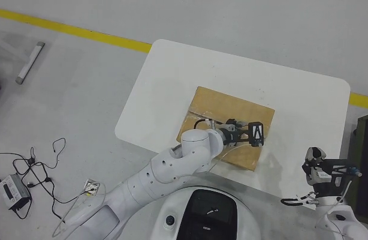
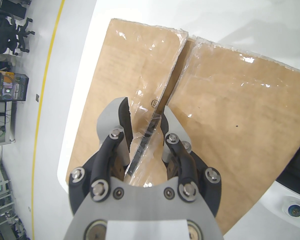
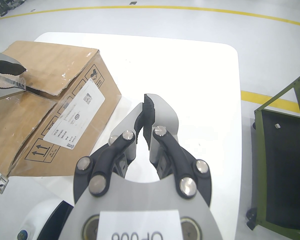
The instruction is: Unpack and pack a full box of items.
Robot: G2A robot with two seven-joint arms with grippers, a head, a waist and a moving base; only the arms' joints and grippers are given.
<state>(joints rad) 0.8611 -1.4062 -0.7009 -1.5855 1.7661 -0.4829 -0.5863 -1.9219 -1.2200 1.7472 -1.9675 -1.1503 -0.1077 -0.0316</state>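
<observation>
The left gripper (image 2: 145, 112) straddles the free edge of a top flap (image 2: 137, 71) on the cardboard box (image 1: 226, 108), jaws spread, one on either side. The flap edge runs straight ahead of it. The right gripper (image 3: 145, 101), jaws pressed together, sits well apart from the box, so the left arm is nearer.

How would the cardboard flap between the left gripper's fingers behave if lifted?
The flap probably stays stiff and hinges rather than droops: its edge runs straight. The glossy tape on it may be slippery for the left gripper.
</observation>
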